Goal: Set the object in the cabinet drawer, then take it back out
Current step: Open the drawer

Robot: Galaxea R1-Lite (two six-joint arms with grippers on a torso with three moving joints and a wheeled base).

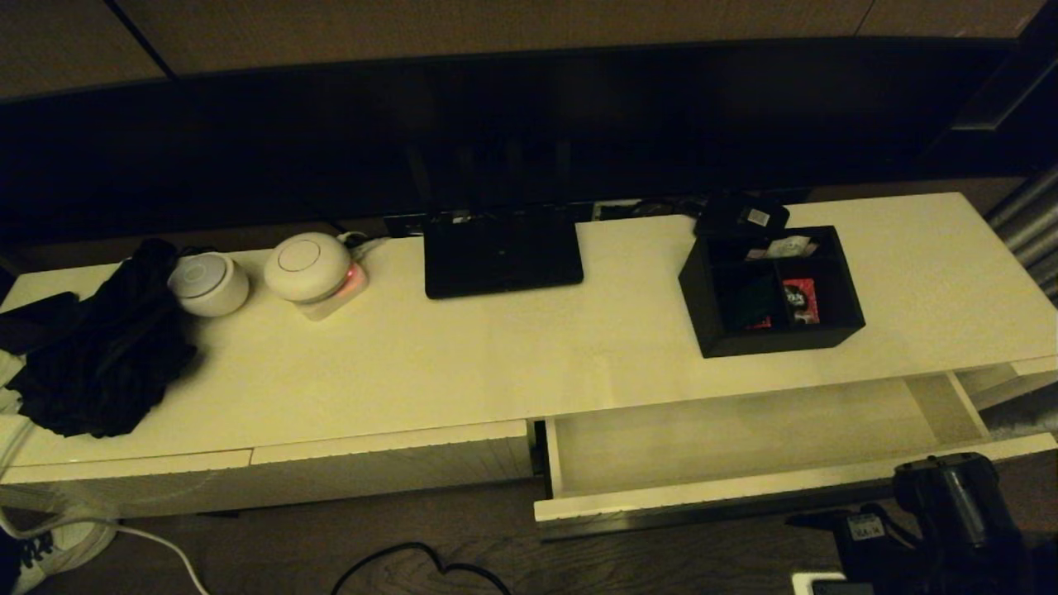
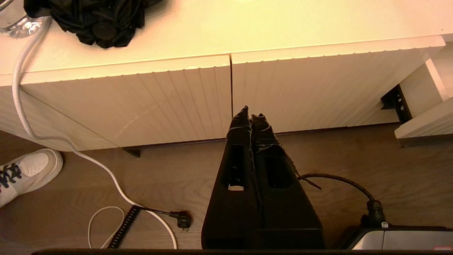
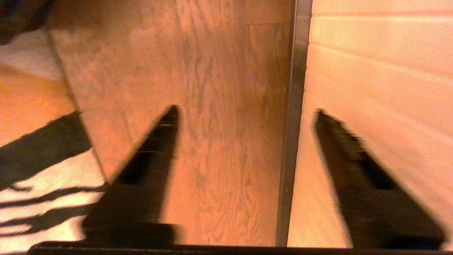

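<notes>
The black organiser box [image 1: 773,289] stands upright on the cream cabinet top at the right, with red and white packets showing between its dividers. Below and in front of it the cabinet drawer [image 1: 744,438] is pulled out, its pale inside bare; one corner of it shows in the left wrist view [image 2: 421,117]. My right arm [image 1: 950,500] is low at the drawer's front right corner. Its gripper [image 3: 246,111] is open above the wood floor, beside the drawer's front panel [image 3: 371,71], holding nothing. My left gripper [image 2: 251,115] is shut and empty before the closed ribbed panels [image 2: 170,102].
On the top stand a flat black router [image 1: 500,252], a small black device with a white label [image 1: 741,216], two white round devices [image 1: 211,283] [image 1: 307,266] and a heap of black cloth [image 1: 99,347]. Cables [image 2: 106,170] and a white shoe [image 2: 28,170] lie on the floor.
</notes>
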